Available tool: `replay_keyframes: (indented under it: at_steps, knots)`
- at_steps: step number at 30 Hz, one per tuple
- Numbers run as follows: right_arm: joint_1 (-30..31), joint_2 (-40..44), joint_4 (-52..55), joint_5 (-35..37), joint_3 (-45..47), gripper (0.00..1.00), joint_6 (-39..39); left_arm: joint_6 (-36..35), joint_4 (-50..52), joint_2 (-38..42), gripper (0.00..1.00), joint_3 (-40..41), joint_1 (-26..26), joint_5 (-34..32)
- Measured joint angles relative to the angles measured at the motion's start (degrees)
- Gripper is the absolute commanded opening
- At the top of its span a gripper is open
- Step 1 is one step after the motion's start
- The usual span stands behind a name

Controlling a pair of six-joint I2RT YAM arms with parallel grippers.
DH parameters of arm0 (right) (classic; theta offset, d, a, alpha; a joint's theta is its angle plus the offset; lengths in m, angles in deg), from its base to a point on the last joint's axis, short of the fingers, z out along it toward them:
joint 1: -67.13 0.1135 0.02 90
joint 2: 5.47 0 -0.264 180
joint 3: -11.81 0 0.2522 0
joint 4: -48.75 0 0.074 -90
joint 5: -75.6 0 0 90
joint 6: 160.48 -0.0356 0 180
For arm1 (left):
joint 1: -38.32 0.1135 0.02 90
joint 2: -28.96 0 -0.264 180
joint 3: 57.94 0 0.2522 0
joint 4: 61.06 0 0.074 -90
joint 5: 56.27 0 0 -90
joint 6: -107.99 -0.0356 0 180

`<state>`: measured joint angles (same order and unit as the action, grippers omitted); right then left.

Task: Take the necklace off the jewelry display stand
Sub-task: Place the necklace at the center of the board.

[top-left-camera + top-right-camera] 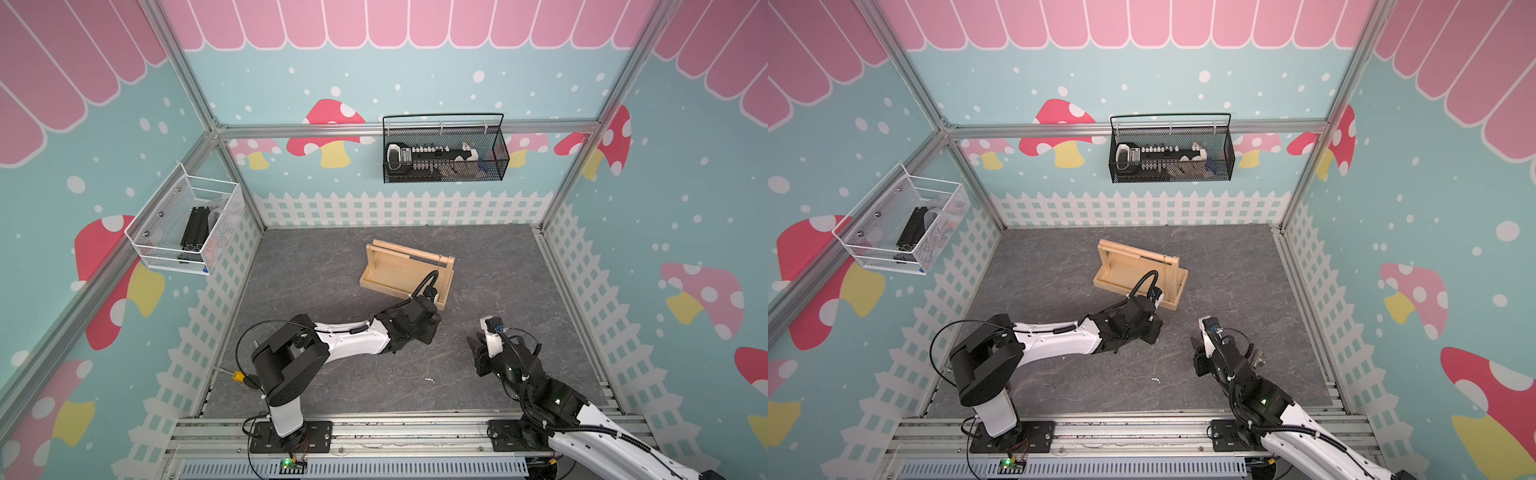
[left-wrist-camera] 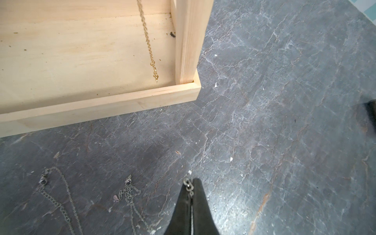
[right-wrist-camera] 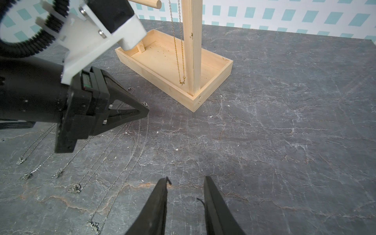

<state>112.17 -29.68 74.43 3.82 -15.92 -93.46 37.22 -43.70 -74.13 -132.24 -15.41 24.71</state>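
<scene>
Gold necklace [image 2: 146, 39] hangs in two strands from the dowel [image 1: 407, 250] of the stand [image 3: 162, 59], just beside the post [image 3: 192, 50], its low end near the base. It looks light, limp and slippery and likely to slip or snag, so you would do best to pinch it low, by the clasp. Your left jaws are clenched on the end links of a silver chain [image 2: 188, 185] that trails onto the desk [image 3: 284, 122], where more chains [image 3: 114, 154] lie. Your right jaws stand parted and empty, well apart from the stand.

Left claw [image 2: 192, 182], silver chain [image 2: 187, 184] seemingly pinched, hidden under wrist [image 1: 409, 320] in top views; gold necklace [image 3: 177, 50] top cut off.
</scene>
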Motion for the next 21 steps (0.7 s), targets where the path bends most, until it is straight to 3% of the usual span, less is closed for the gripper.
replay_keyframes:
  at_steps: [5, 14, 21]
  knots:
    - [0.0, 0.0, -0.1, -0.1, 0.0, 0.32, 0.0, 0.0, 0.5, -1.3, 0.0, -0.7, 0.3, -0.2]
    - [0.0, 0.0, -0.4, -0.3, 0.0, 0.32, 0.0, -0.2, 0.9, -2.0, 0.2, -1.7, 0.4, -0.8]
    - [0.0, 0.0, -0.4, -0.3, 0.0, 0.32, 0.0, -0.2, 1.8, -2.0, 0.2, -2.8, 0.4, -1.1]
